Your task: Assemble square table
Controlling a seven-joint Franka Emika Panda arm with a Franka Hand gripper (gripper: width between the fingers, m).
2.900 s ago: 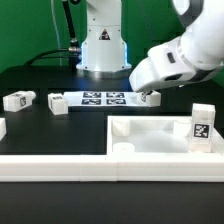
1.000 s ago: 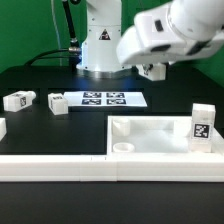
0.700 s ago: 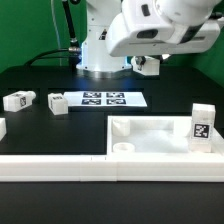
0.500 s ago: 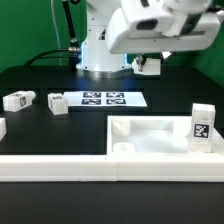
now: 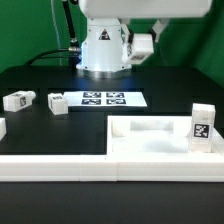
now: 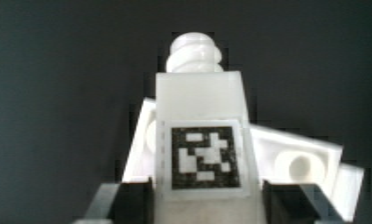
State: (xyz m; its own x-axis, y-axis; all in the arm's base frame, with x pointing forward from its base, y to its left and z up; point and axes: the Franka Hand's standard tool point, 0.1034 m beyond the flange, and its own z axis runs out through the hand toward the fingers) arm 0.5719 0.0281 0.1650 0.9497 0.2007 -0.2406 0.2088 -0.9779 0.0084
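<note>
The end effector grips a leg bearing a black-and-white tag.

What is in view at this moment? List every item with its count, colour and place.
table top: 1, white, front of the exterior view's right, by the long bar
upright leg: 1, white, tagged, at the table top's right end in the exterior view
loose legs: 2, white, tagged, lying on the exterior view's left
held leg: 1, white, tagged, high above the table
marker board: 1, white, mid table
long bar: 1, white, along the front edge
table: 1, black
robot base: 1, white, back centre
gripper: 1, shut on the held leg
</note>
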